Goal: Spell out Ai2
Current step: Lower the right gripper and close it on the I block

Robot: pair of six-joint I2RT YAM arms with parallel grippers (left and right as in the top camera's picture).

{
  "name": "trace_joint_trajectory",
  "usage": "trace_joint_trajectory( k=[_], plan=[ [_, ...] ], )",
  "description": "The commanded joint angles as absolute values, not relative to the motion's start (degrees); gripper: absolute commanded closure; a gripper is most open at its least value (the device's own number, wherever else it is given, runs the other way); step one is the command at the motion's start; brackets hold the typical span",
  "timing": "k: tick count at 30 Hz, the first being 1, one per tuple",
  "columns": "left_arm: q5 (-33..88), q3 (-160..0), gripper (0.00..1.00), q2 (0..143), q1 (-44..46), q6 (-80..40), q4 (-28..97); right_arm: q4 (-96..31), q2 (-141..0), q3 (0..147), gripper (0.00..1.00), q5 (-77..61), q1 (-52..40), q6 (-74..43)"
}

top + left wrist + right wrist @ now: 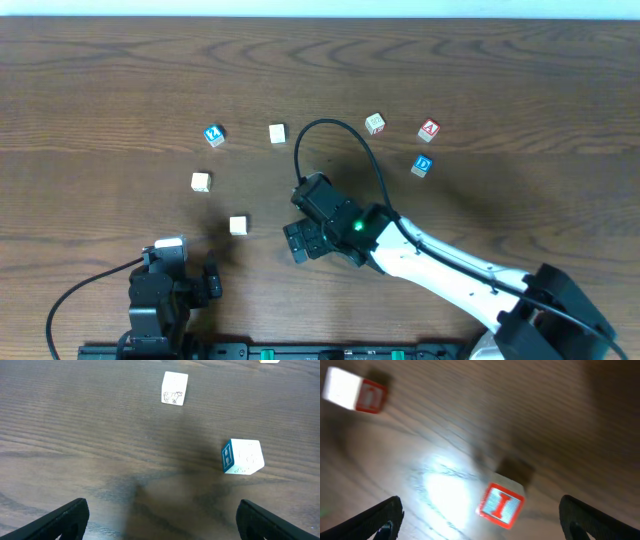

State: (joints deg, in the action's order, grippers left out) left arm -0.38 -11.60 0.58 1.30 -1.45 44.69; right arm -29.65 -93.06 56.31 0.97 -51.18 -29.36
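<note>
Nothing of the word is laid out yet: the three lettered cubes lie well apart and no two stand side by side in order. The red "A" cube [429, 130] sits toward the right edge of the surface [100, 70], the blue "2" cube [214, 135] well off toward the left edge, both in the half nearer the far edge. The red "I" cube [501, 505] shows only in the blurred right wrist view, lying ahead of and between that arm's jaws without touching either finger. Which of the pale cubes it is in the overhead view I cannot tell. The right arm [440, 265] reaches in to the middle of the surface with its jaws spread wide and empty. The left arm [160, 295] waits by the near edge, jaws likewise spread and holding nothing. All three pick-ups and the lining-up are left to do, probably starting with the "I". In the way: the blue "D" cube [423, 165] lies just beside the "A" on its near side, a pale cube [375, 123] lies near its left, and the black cable [322, 122] loops over the middle. The cow cube [175, 388] and the blue-sided cube [242, 456] lie ahead of the left jaws.
</note>
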Motion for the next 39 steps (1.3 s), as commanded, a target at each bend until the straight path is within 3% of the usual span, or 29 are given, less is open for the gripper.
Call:
trace_joint_trajectory(
  k=[1, 6, 11, 28, 39],
  plan=[
    [-0.8, -10.28, 0.04, 0.21, 1.48, -1.26, 46.57, -30.65, -95.02, 57.21, 0.01, 4.93, -50.81, -34.48],
    [-0.8, -10.28, 0.05, 0.21, 1.48, -1.26, 46.57, -30.7, -99.04, 57.21, 0.01, 3.77, -50.81, -38.63],
    [-0.8, -10.28, 0.05, 0.21, 1.48, -1.26, 46.57, -31.03, -100.49, 57.21, 0.09, 3.4, -50.87, -40.16],
    [-0.8, -10.28, 0.05, 0.21, 1.48, -1.26, 46.57, -30.65, -100.47, 57.23, 0.49, 3.42, -50.81, -43.7],
    [-0.8, -10.28, 0.05, 0.21, 1.48, -1.26, 46.57, -30.65, -100.47, 57.23, 0.56, 3.66, -50.81, -43.7]
  ],
)
